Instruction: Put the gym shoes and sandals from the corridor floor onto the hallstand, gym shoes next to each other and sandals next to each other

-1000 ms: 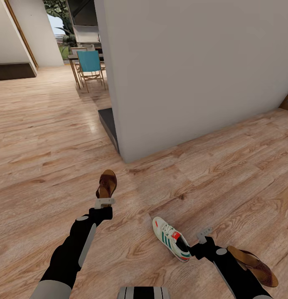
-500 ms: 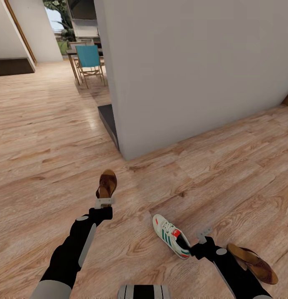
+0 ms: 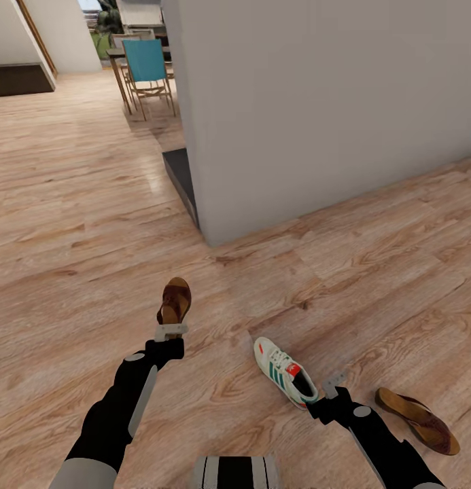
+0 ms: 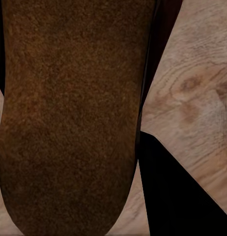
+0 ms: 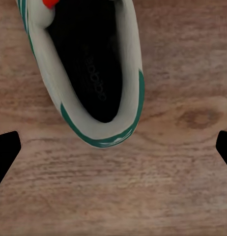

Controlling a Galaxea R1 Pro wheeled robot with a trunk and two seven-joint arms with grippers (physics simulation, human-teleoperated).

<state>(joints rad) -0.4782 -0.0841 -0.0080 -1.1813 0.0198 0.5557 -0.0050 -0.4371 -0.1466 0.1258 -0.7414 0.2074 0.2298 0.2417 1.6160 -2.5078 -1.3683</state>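
Observation:
My left gripper [image 3: 170,331] is shut on the heel end of one brown sandal [image 3: 175,302], which sticks out ahead of it above the corridor floor [image 3: 72,258]. In the left wrist view the sandal [image 4: 69,113] shows close up. One gym shoe [image 3: 284,373], white with green stripes and a red tongue patch, lies on the floor. My right gripper [image 3: 334,384] hangs open just behind its heel. In the right wrist view the gym shoe [image 5: 94,73] has its heel opening toward the wide-apart fingertips [image 5: 5,152]. The other sandal [image 3: 417,420] lies on the floor to the right of my right arm.
A grey wall block [image 3: 317,102] stands ahead, its corner near the middle, with a dark base strip [image 3: 181,180] along its left side. A blue chair [image 3: 148,68] and table stand far back left. Open wood floor spreads to the left and right.
The whole picture has shifted: wall, gym shoe and floor sandal sit higher, so the camera has moved. Both arms and the held sandal keep their places in the view.

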